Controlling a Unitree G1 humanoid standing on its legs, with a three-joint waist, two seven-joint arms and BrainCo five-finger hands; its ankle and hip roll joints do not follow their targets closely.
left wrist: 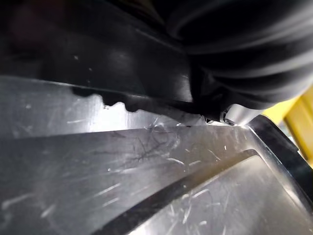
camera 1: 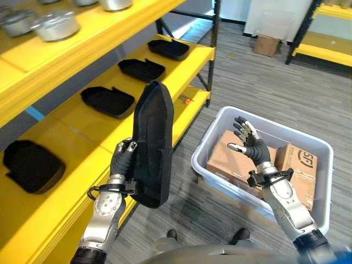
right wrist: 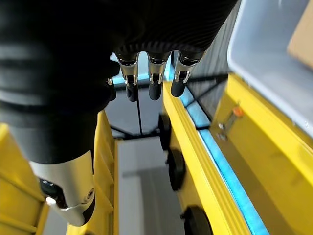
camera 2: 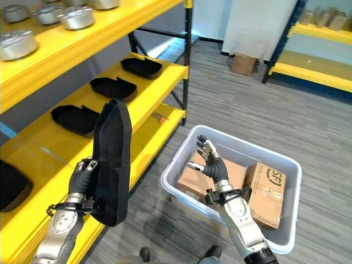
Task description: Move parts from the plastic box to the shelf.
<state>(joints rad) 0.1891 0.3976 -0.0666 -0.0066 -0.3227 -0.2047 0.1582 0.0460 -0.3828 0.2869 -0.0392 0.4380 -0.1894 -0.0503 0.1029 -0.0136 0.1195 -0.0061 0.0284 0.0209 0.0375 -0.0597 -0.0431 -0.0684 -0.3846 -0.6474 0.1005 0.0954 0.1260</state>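
My left hand (camera 1: pixel 122 160) is shut on a long black moulded part (camera 1: pixel 154 142), holding it upright beside the front edge of the yellow shelf (camera 1: pixel 82 137). The part's scratched glossy face (left wrist: pixel 127 156) sits right against that hand in the left wrist view. On the floor to the right stands the grey plastic box (camera 1: pixel 204 144). My right hand (camera 1: pixel 250 142) hovers open over it, with its fingers (right wrist: pixel 154 85) straight and nothing in them. Inside the box lie two cardboard cartons (camera 1: pixel 231 160).
Several black parts lie along the middle shelf (camera 1: pixel 107 100) (camera 1: pixel 141 69) (camera 1: pixel 168 48), and another is at the near left (camera 1: pixel 30 165). Metal pots (camera 1: pixel 55 25) stand on the top shelf. A cardboard box (camera 1: pixel 267 44) and a second yellow rack (camera 1: pixel 324 47) are at the back right.
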